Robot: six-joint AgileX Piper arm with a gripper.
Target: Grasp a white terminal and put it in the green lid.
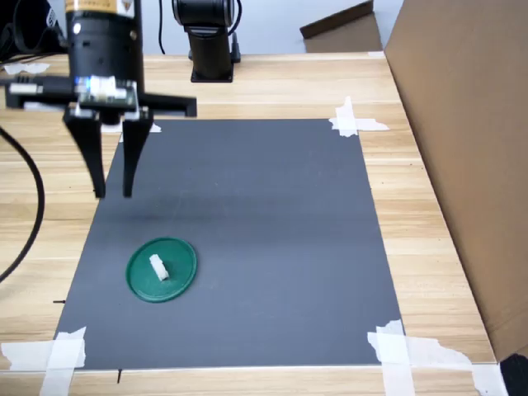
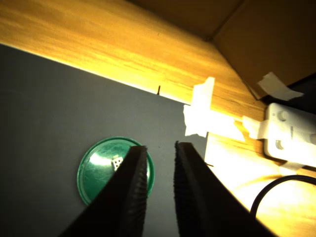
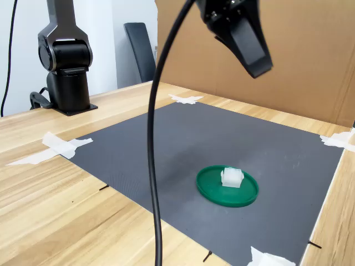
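The white terminal (image 1: 157, 267) (image 3: 232, 177) lies inside the green lid (image 1: 180, 279) (image 3: 213, 189), on the near-left part of the black mat in the first exterior view. My gripper (image 1: 114, 195) hangs well above the mat, up and back from the lid, with its two dark fingers pointing down. A narrow gap separates the fingers and nothing is between them. In the wrist view the gripper (image 2: 159, 146) frames the lid (image 2: 96, 173) below, and the terminal (image 2: 117, 162) shows beside one fingertip. The second exterior view shows the gripper (image 3: 258, 68) high above the lid.
A black mat (image 1: 264, 214) is taped to the wooden table with white tape (image 1: 355, 122) at its corners. A cardboard wall (image 1: 470, 148) stands along the first exterior view's right. A second black arm base (image 1: 210, 49) stands at the back. A black cable (image 3: 152, 166) hangs down.
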